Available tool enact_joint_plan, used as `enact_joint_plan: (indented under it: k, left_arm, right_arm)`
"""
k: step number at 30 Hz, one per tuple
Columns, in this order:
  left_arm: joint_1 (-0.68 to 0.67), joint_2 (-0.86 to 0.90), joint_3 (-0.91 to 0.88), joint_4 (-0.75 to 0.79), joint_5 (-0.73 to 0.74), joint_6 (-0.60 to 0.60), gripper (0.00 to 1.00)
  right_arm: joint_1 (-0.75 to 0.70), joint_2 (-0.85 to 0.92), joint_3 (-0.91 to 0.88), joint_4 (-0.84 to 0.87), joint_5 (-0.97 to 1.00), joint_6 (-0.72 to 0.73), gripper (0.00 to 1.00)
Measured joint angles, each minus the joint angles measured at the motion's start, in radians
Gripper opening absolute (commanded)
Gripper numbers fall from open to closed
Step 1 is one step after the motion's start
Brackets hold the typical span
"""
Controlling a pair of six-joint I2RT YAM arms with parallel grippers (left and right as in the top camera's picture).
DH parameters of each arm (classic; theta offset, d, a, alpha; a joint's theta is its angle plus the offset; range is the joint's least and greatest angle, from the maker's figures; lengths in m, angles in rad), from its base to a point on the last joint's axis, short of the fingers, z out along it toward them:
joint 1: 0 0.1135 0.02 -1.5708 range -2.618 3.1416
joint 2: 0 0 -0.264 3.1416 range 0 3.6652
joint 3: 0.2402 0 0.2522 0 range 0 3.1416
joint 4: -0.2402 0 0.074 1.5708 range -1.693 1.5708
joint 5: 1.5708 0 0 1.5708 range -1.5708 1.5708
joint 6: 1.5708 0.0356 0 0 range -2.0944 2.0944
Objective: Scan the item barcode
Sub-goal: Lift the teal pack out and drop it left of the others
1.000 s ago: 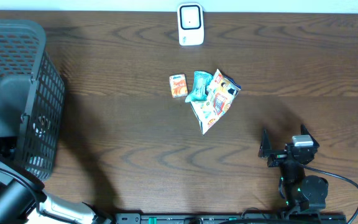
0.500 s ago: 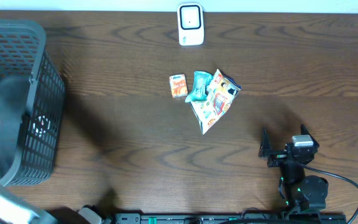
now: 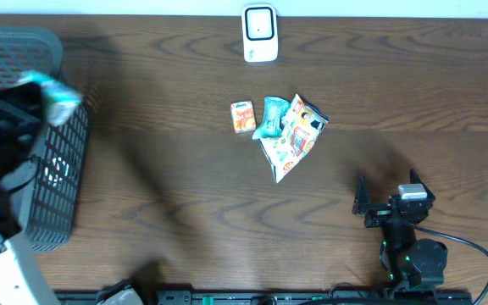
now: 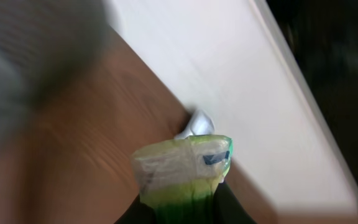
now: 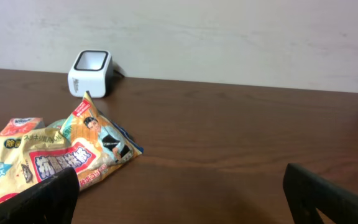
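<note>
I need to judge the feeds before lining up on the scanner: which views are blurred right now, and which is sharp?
Left wrist: the background is smeared by motion, and only the held packet reads fairly clearly. Overhead: the arm and packet are blurred over the basket, while the table's middle is sharp. Right wrist: sharp, with the scanner and snack bags crisp and no glare.

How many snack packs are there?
4: small orange pack, teal pouch and large orange-white bag mid-table; green-white packet in the left gripper. The dark mesh basket may hide more.
</note>
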Motion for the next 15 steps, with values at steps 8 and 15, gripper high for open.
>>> enact_joint_plan:
  k: [8,15]
  left_arm:
    - [-0.424,0.166,0.0,0.009,-0.099,0.121,0.08]
    - [-0.621,0.406,0.0,0.082,-0.208,0.15,0.31]
  right_arm:
    - [0.0,0.0,0.0,0.0,0.0,0.0,0.99]
    - [0.0,0.0,0.0,0.0,0.0,0.0,0.99]
